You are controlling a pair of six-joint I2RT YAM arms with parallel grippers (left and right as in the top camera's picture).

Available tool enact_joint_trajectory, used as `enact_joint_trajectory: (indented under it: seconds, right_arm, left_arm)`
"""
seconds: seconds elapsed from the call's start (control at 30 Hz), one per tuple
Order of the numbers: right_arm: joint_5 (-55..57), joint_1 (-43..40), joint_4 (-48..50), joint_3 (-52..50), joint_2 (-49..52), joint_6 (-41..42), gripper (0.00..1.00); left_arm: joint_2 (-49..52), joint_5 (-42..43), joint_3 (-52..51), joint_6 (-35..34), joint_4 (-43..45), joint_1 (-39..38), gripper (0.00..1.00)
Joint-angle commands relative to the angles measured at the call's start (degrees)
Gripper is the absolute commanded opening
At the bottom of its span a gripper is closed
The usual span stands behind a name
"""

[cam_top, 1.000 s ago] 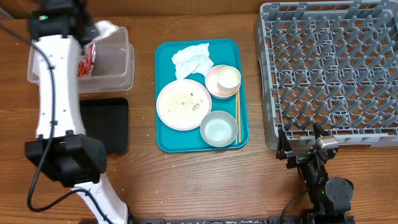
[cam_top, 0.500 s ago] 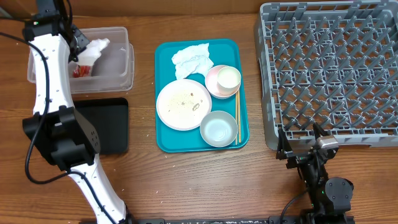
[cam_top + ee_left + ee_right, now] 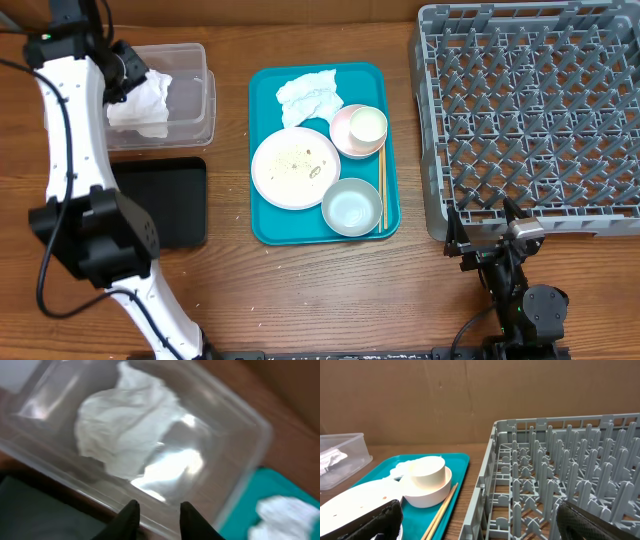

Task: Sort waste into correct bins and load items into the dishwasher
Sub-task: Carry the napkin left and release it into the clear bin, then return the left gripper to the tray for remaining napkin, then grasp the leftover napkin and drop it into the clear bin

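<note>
- Clock read from the overhead view, with 12 at the far edge of the counter (image 3: 300, 290) and the teal tray (image 3: 265, 225) at the middle.
- Clear tub (image 3: 195, 95) sits at 10 o'clock from the teal tray. A crumpled white napkin (image 3: 140, 100) lies inside it, near its middle.
- Left tool (image 3: 157, 515) hangs over the tub. Its fingers are parted by a narrow gap with nothing between them, and they are apart from the napkin.
- Black tray (image 3: 170, 200) lies at 8 o'clock, just beside the tub on its 6 o'clock side.
- On the teal tray:
  - a second napkin (image 3: 310, 95) at 12 o'clock
  - the plate (image 3: 295, 168) at 9 o'clock, carrying pale food scraps (image 3: 300, 160)
  - the pink bowl (image 3: 345, 135) at 2 o'clock, with the white cup (image 3: 367, 125) standing in it
  - the whitish-blue bowl (image 3: 351, 206) at 5 o'clock
  - chopsticks (image 3: 381, 185) along the 3 o'clock rim
- Dish rack (image 3: 540, 110) stands at 3 o'clock from the teal tray, with no dishes seen in it.
- Right tool (image 3: 477, 515) sits low at the rack's 6 o'clock edge, its fingers spread wide and holding nothing.
</note>
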Motion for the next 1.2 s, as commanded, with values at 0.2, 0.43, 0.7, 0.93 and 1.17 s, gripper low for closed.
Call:
enact_joint_trajectory:
  seconds: [0.2,0.43,0.7,0.93,1.17]
  right_arm:
    - [0.37,-0.42,0.24,-0.59,-0.5,0.15,1.0]
    - [0.37,-0.42,0.24,-0.59,-0.5,0.15,1.0]
    - [0.35,-0.42,0.24,-0.59,-0.5,0.15,1.0]
    - [0.37,-0.42,0.24,-0.59,-0.5,0.15,1.0]
    - [0.37,-0.42,0.24,-0.59,-0.5,0.15,1.0]
  left_arm:
    - [-0.28,13.77,1.01,10.69,0.55,-11.3,0.3]
    - [6.58,4.79,0.98,10.67,3.5,-22.18,0.42]
    - [16.76,2.58,1.01,12.09,9.9,-28.98,0.43]
    - [20.5,2.43,1.01,18.23,14.43,-31.58,0.53]
    - [23.3,2.08,0.98,19.71,14.32,-32.22,0.55]
